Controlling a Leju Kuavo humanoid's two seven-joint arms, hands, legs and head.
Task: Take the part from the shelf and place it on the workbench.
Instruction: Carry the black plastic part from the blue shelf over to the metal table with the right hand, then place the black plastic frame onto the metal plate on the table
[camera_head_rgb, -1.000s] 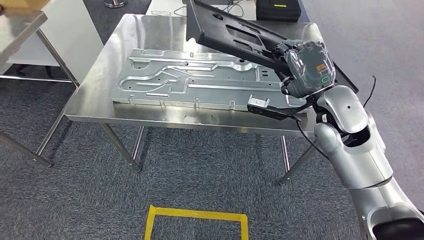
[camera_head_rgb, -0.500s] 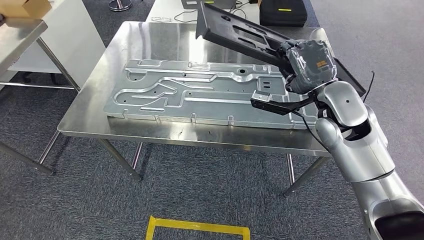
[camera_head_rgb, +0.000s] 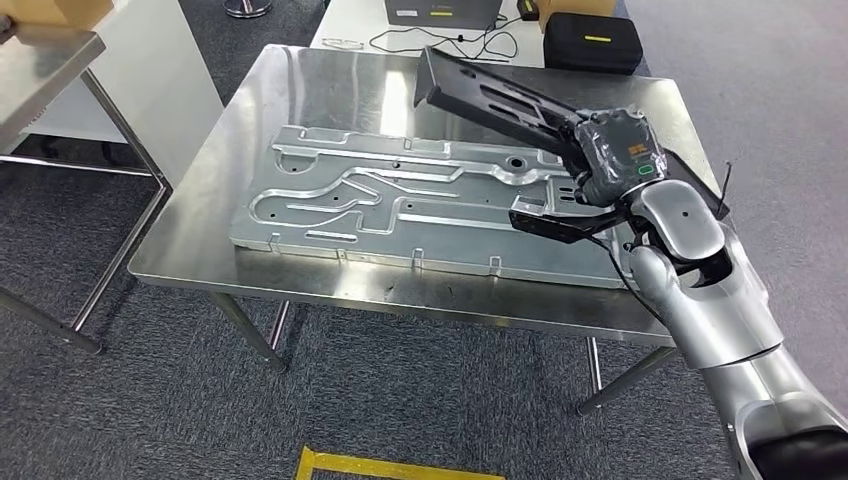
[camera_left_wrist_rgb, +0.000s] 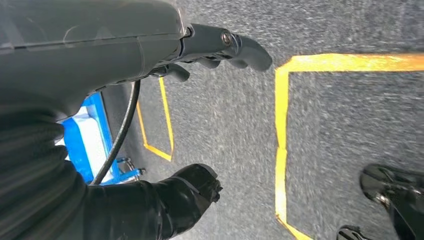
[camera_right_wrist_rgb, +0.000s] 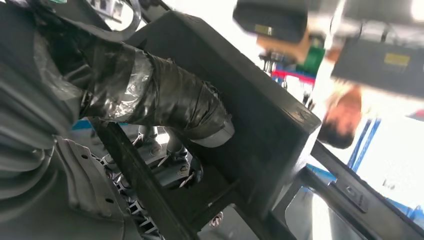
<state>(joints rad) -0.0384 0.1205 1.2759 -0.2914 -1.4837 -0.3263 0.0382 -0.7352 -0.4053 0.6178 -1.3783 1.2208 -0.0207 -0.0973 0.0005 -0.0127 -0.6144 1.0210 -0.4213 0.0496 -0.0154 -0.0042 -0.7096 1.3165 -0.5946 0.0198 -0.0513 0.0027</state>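
Nearest, yellow tape (camera_head_rgb: 390, 465) marks a rectangle on the grey, coarse-woven carpet (camera_head_rgb: 420, 380), on the robot's side of the workbench (camera_head_rgb: 300, 110).

Left hand (camera_left_wrist_rgb: 220, 47): seen from its wrist camera hanging over the carpet, dark fingers extended, nothing in them.

Workbench: brushed stainless top, rounded corners, reflective, on thin metal legs. Lying flat on it is a long stamped sheet-metal panel (camera_head_rgb: 400, 205), dull silver, with raised ribs, curved channels, punched holes and small tabs along its near edge. It covers most of the bench's middle.

Right hand (camera_head_rgb: 615, 160): grey, wrapped in glossy clear film, on a smooth silver arm coming in past the bench's right near corner. It holds the part (camera_head_rgb: 490, 95) near its middle. The right wrist view shows the taped thumb (camera_right_wrist_rgb: 170, 107) pressed on the part's rim with darker fingers underneath.

Part: a black, matte, elongated frame of moulded look, with long slots and a raised lip. It is tilted, far end lifted, held above the bench's right half and over the far right edge of the panel; whether any corner touches the bench, cannot tell.

Beyond the workbench, on a white table (camera_head_rgb: 360, 20): a black zipped case (camera_head_rgb: 592, 45), a grey box (camera_head_rgb: 440, 12) and loose black cables (camera_head_rgb: 470, 42). To the bench's left, a second steel table (camera_head_rgb: 40, 60).
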